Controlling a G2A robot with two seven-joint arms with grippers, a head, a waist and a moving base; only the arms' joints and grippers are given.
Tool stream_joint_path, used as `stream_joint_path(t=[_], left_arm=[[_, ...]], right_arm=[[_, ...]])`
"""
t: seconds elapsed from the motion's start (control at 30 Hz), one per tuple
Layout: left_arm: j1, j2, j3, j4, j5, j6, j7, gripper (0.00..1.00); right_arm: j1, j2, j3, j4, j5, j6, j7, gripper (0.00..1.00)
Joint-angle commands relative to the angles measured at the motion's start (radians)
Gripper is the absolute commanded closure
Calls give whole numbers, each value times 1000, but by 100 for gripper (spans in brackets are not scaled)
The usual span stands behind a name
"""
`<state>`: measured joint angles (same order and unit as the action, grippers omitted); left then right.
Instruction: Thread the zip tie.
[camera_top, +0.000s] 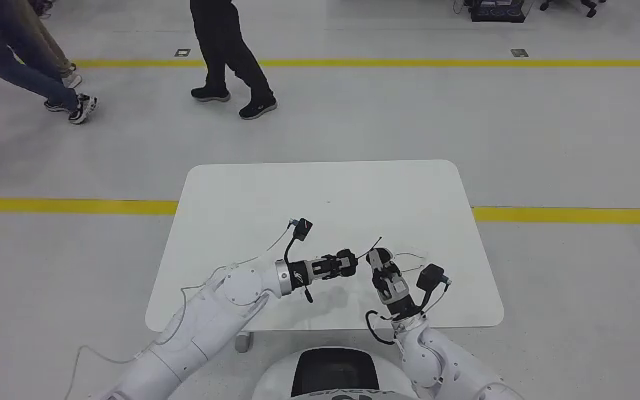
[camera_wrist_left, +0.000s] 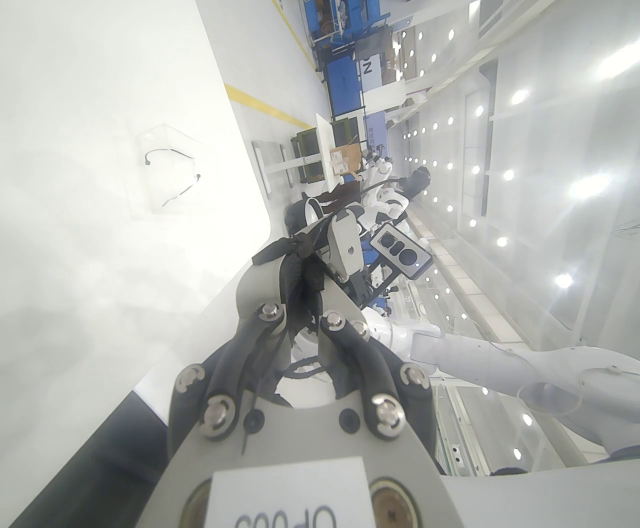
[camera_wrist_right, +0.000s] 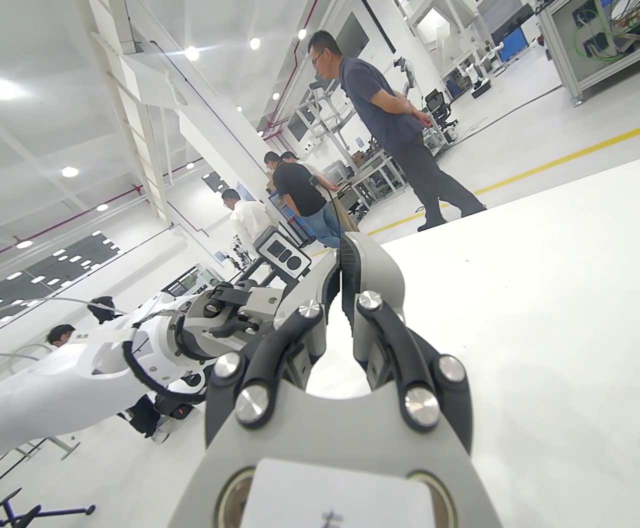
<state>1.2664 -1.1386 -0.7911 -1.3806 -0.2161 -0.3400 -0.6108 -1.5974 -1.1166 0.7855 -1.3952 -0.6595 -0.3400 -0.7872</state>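
- We work at a white table (camera_top: 250, 200) in a large, bright hall. Both arms meet over its near half, close to the middle.
- The right gripper (camera_wrist_right: 341, 272) is clenched. The zip tie (camera_top: 370, 245) comes out of its tips as a thin black strip that points far and to the right.
- The left gripper (camera_wrist_left: 300, 257) is just to the left of it, almost touching. Its fingers are pressed together on a small black piece. We judge this to be the tie's other end, but we cannot tell if it is the head.
- A clear bag (camera_wrist_left: 170, 170) with more black ties lies on the table, just to the right of the right gripper.
- For this step the tip must enter the small opening of the head. We should first bring both ends onto one line and then advance slowly. A firm hold close to the tip should stop the strip from bending away.
- If the tip slides beside the head, it is better to draw back a little and align again than to push.
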Motion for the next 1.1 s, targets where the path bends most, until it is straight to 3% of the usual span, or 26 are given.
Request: stream_joint_path(t=[0.0,1.07], left_arm=[[0,0,0,0,0,0,0,100],[0,0,0,0,0,0,0,100]], right_arm=[[-1,0,2,-1,-2,0,4,100],[-1,-5,-16,-8,-29,0,39,100]])
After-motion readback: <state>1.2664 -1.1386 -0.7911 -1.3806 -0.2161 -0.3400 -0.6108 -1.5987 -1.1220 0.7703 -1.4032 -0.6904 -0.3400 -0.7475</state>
